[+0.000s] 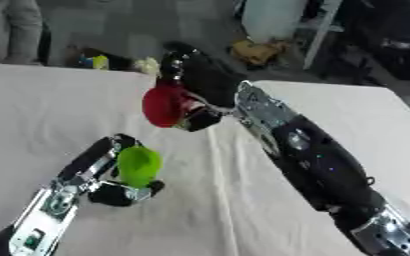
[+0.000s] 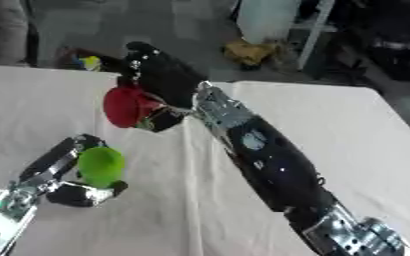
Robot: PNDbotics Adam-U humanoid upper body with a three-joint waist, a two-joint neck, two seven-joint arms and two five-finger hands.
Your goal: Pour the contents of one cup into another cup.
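In the left eye view, a red cup (image 1: pixel 166 104) is held by the right hand (image 1: pixel 194 75), whose fingers and thumb are curled round it. The cup is raised above the white table (image 1: pixel 60 115) and tipped on its side; which way its mouth faces cannot be told. The right arm (image 1: pixel 309 155) is seen stretching in from the lower right corner to the middle of the picture. Lower and to the left, a green cup (image 1: pixel 139 165) is clasped by the left hand (image 1: pixel 112 182), with the fingers wrapped about its sides. The green cup is kept upright, low over the cloth; whether it touches the cloth cannot be told. The red cup is placed above and slightly right of the green one, and the two are kept apart.

In the right eye view, the same layout is shown. The red cup (image 2: pixel 128 106) is seen enclosed by the right hand (image 2: pixel 156 72), and the green cup (image 2: pixel 101 166) by the left hand (image 2: pixel 73 190). A gap of bare cloth is seen between the cups. What either cup contains cannot be made out.
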